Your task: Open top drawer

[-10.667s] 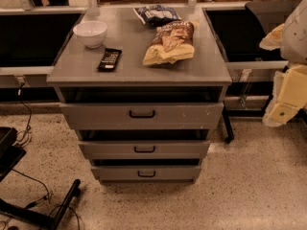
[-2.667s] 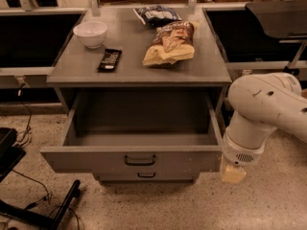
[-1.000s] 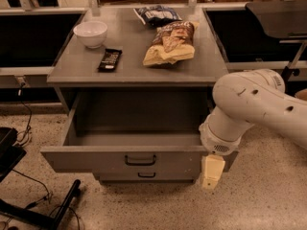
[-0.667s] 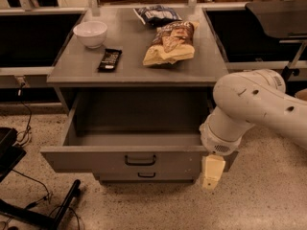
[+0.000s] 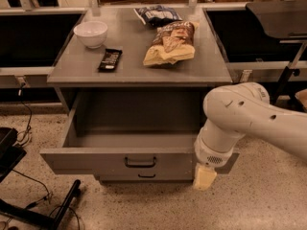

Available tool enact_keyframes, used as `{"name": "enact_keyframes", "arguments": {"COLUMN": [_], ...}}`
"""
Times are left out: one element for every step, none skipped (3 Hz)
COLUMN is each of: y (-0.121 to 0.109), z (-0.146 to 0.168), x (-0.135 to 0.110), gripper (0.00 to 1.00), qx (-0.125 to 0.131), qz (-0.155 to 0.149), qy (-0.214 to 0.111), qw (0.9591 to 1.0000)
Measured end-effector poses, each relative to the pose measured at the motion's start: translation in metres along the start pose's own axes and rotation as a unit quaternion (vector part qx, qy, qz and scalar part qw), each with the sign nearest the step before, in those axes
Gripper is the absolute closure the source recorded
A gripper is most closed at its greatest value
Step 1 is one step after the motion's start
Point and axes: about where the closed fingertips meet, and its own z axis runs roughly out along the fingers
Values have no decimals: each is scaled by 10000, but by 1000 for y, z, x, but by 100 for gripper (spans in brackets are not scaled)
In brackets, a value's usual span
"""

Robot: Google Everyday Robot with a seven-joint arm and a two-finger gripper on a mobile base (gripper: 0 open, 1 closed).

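The top drawer (image 5: pixel 115 159) is pulled far out of the grey cabinet. Its deep grey box shows no contents. Its flat front has a small black bar handle (image 5: pixel 140 162) at centre. Below it the front of a lower drawer (image 5: pixel 146 177) peeks out with a like handle. My gripper (image 5: pixel 205 177) hangs from the white arm in front of the drawer's right front corner, right of the handle and apart from it, pointing down toward the floor.
On the cabinet top lie a white bowl (image 5: pixel 90 33), a black bar-shaped packet (image 5: pixel 110 60), a brown chip bag (image 5: pixel 170 43) and a dark snack bag (image 5: pixel 156 14). Black bins flank the cabinet. A black stand and cables lie on the floor at left (image 5: pixel 43 210).
The drawer went from shut to pulled far out. Over the last second, the arm and gripper have moved a little left and down at the drawer's right front corner.
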Motion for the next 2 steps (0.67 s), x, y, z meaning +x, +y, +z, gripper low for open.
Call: {"name": "enact_keyframes", "arguments": {"y": [9,8], "z": [0,-6], "x": [3,2], "gripper": [66,89], "qx": [-93,-93], "qz": [35,35], "qy": [34,34], "qw": [9999,9999]}}
